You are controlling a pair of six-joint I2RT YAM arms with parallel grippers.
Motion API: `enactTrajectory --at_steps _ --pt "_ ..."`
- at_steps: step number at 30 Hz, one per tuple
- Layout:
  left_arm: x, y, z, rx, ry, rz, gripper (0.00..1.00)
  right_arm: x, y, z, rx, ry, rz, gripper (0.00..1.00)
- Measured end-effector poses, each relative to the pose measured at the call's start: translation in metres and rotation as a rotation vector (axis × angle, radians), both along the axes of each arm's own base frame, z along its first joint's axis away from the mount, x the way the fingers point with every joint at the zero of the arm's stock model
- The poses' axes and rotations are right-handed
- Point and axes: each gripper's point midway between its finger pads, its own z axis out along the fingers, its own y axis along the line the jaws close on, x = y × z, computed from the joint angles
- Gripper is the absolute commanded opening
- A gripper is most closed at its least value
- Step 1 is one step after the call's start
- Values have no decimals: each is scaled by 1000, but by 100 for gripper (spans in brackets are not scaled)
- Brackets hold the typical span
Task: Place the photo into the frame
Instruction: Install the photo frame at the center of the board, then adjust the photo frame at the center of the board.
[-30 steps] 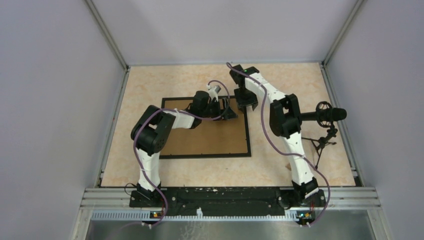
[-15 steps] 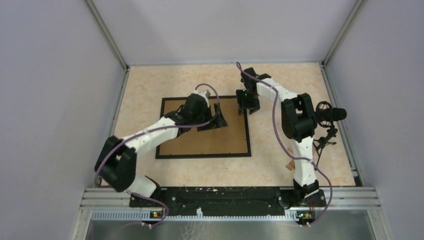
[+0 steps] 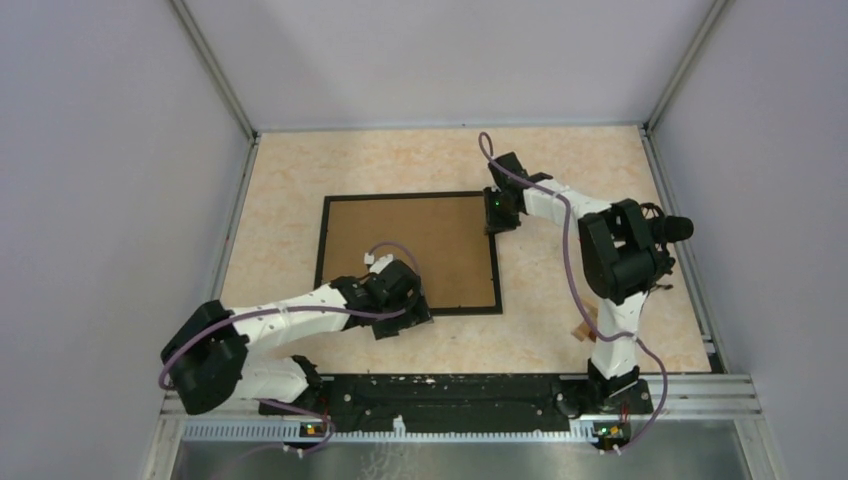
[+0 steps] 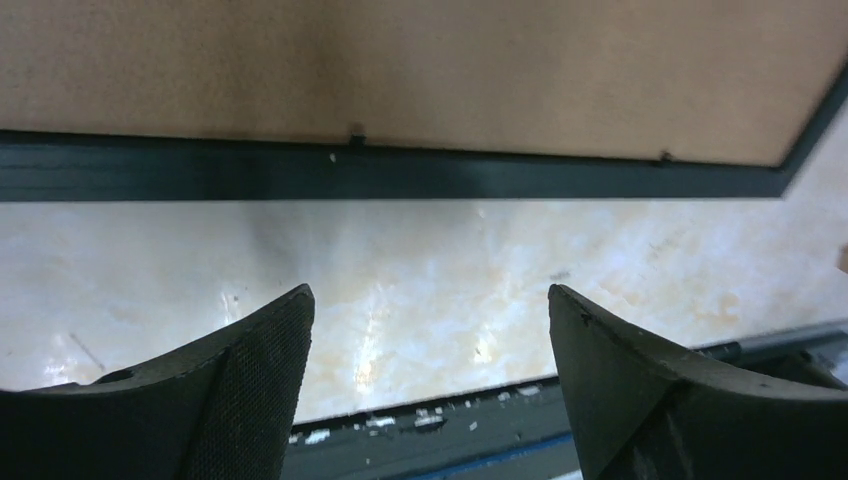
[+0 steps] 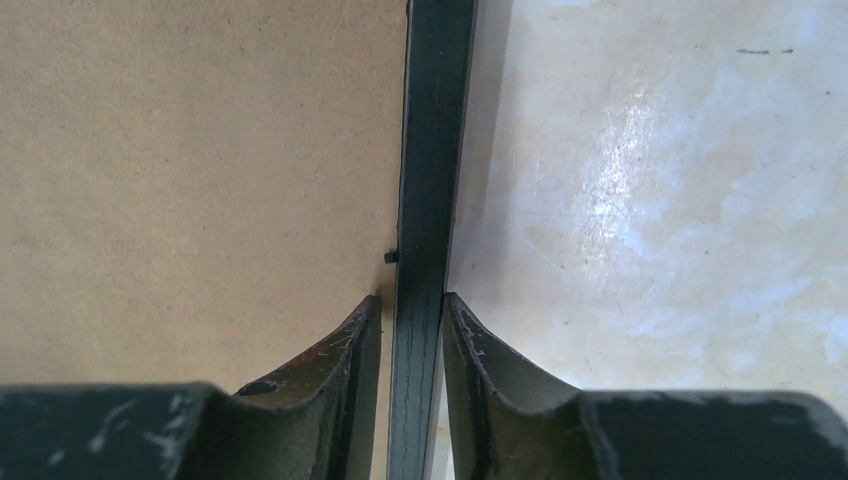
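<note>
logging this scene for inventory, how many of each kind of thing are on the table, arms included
picture frame: 1
grippers: 2, left gripper and right gripper
microphone on stand: 1
small tan scrap: 1
total: 5

open table (image 3: 350, 160) beyond frame (image 3: 400, 240), microphone (image 3: 680, 228) crowding right side

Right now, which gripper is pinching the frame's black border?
The right gripper: its fingers close on either side of the frame at its right-hand border. The left gripper hangs open over the table just outside the near border, touching nothing.
</note>
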Motion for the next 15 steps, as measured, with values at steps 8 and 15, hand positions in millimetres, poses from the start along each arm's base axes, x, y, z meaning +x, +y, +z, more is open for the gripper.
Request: enactTrajectory --at_steps 8,15 --pt "33 -19 -19 56 4 44 86 -6 -6 -1 26 -108 -36 13" --pt "77 23 -20 56 23 170 82 -31 -13 -2 48 -176 -58 6"
